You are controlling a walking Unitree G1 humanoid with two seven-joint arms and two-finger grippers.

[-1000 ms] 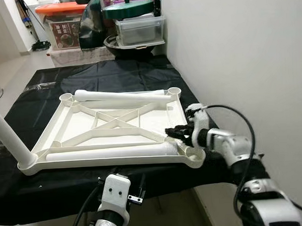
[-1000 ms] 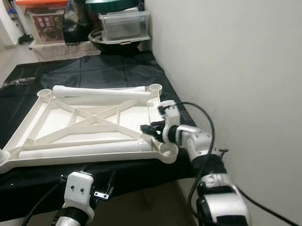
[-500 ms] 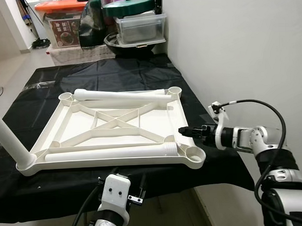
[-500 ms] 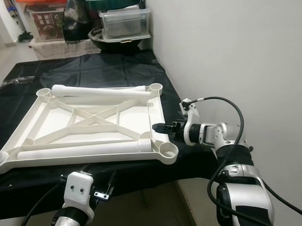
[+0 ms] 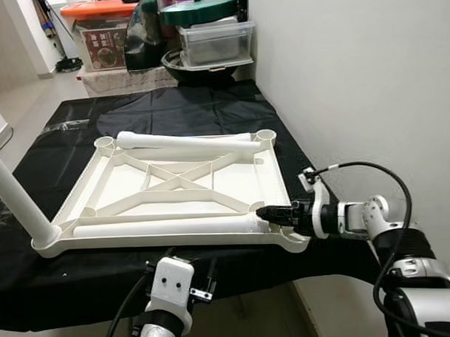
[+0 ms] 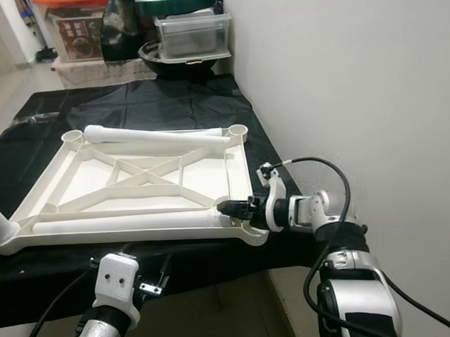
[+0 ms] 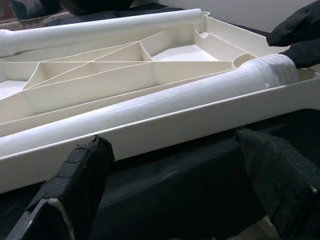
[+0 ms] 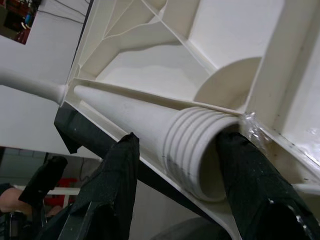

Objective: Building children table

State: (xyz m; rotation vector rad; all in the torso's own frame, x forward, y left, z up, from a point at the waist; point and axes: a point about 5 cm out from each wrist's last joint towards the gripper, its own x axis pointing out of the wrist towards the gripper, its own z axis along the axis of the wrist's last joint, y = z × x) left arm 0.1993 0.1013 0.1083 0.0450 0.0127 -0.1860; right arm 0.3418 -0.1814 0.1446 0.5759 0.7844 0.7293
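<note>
Right now the right gripper (image 8: 200,180) has its fingers spread around the threaded end of the near table leg (image 5: 160,227), lying in the upturned tabletop (image 5: 270,183) at its five o'clock corner. Meanwhile the left gripper (image 7: 180,175) hovers open at six o'clock.

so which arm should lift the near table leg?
Right, probably. The right claw already straddles the threaded end of the near table leg, both fingers outside its bore. The left claw hangs open below the tabletop edge.
</note>
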